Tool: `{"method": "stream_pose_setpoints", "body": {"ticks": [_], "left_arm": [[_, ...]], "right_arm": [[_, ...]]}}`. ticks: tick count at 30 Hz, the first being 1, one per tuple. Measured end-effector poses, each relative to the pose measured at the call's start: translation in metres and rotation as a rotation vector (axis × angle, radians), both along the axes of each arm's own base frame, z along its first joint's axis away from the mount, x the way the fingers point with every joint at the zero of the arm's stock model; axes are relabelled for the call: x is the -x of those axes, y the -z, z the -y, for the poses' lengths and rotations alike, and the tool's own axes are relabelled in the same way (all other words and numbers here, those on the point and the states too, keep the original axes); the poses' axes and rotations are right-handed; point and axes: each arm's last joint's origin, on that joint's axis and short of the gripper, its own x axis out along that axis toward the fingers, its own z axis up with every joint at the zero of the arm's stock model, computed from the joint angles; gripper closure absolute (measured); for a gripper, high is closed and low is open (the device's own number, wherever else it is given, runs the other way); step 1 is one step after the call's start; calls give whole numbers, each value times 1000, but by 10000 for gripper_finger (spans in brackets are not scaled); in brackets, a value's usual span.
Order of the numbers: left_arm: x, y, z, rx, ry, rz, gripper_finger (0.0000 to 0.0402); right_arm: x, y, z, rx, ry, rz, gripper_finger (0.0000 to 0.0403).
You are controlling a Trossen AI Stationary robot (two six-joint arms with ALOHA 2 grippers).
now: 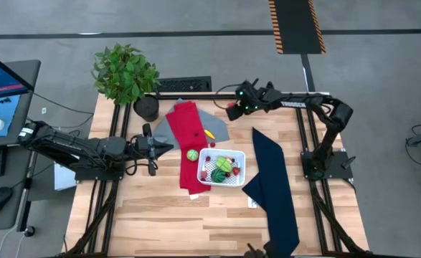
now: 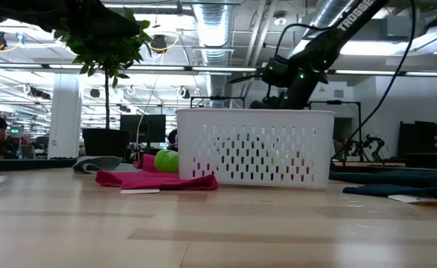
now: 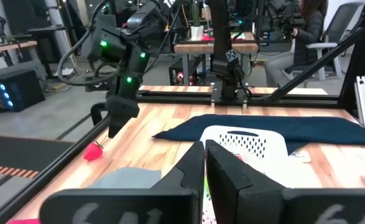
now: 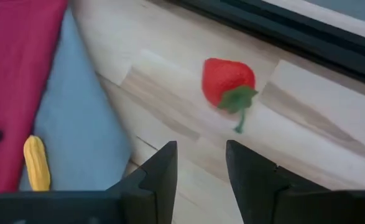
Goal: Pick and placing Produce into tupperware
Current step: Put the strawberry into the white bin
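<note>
The white tupperware point(image 1: 240, 174) stands mid-table and holds several small produce pieces, green and red. A red strawberry point(image 4: 227, 81) with a green stem lies on the bare wood near the far edge. My right gripper point(image 4: 201, 163) hovers just above it, open, fingers slanting down, nothing between them. A green round fruit point(image 1: 192, 154) sits on the red cloth point(image 1: 185, 129) beside the tub. A yellow piece point(image 4: 36, 163) lies on the grey cloth point(image 1: 217, 129). My left gripper point(image 3: 205, 163) hangs shut at the table's left, pointing level toward the tub.
A long navy cloth point(image 1: 275, 183) runs from the tub's right side toward the near edge. A potted leafy plant point(image 1: 126, 74) stands at the far left corner. Black frame rails border the table. Bare wood lies near the front edge.
</note>
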Motion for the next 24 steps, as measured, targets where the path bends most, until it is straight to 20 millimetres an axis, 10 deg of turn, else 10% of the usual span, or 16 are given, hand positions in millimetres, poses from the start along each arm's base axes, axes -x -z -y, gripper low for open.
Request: {"method": "stream_pose_setpoints", "body": {"ticks": [8, 15, 24], "left_arm": [[0, 1, 1, 17, 31, -3, 395], [0, 2, 1, 26, 42, -20, 395], [0, 2, 2, 27, 53, -21, 395]], "right_arm": [[-12, 3, -28, 9, -26, -77, 262], [-23, 4, -77, 459, 200, -267, 258], [-48, -3, -135, 562, -19, -184, 263]]}}
